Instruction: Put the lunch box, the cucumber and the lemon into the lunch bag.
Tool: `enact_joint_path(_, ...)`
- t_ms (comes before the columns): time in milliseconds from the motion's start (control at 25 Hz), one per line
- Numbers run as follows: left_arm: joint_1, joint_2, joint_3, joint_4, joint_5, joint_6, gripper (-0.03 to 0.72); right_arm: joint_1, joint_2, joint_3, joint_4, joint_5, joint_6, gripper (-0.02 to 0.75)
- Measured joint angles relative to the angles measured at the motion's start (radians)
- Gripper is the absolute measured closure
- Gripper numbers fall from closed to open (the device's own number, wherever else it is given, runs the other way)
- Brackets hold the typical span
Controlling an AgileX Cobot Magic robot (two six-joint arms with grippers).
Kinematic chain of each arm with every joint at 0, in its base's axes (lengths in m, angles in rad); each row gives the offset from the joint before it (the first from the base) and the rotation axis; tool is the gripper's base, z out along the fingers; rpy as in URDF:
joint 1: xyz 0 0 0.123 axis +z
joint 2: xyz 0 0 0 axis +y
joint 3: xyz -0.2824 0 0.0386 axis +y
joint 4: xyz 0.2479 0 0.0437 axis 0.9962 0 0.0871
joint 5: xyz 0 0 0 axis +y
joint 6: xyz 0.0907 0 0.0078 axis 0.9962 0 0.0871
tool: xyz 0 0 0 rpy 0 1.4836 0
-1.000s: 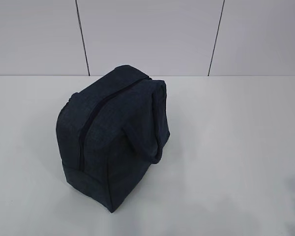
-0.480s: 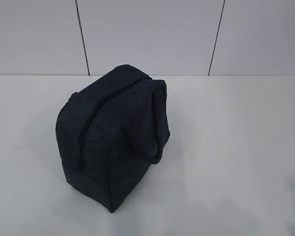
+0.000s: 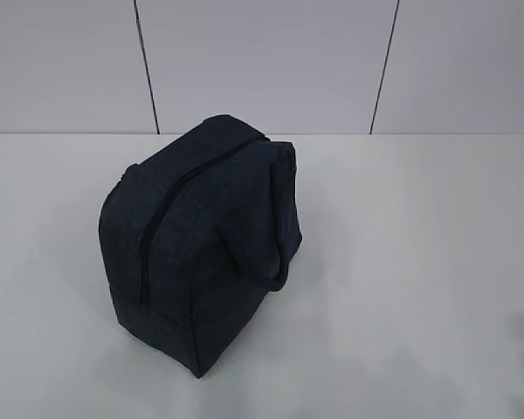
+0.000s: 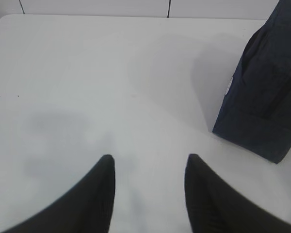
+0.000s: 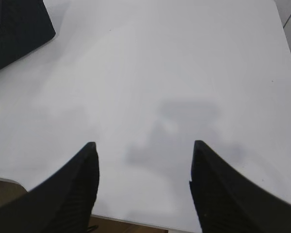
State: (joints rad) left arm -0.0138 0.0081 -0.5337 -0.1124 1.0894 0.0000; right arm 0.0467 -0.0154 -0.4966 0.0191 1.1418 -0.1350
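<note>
Jaws on both grippers, left [image 4: 148, 194] and right [image 5: 143, 187], gape empty over bare counter [image 5: 184, 73], lunch bag [image 3: 201, 244] zipped, off beyond them between the arms, likely packed since no lunch box, cucumber, lemon shows.
</note>
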Motion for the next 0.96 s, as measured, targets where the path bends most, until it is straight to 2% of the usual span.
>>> enact_joint_path(720,0.000,0.000,0.000,0.000,0.000,0.000,0.363,0.000,0.000,0.000,0.000,0.000,0.000,0.265)
enact_joint_path(960,0.000,0.000,0.000,0.000,0.000,0.000,0.386,0.000,0.000,0.000,0.000,0.000,0.000,0.265)
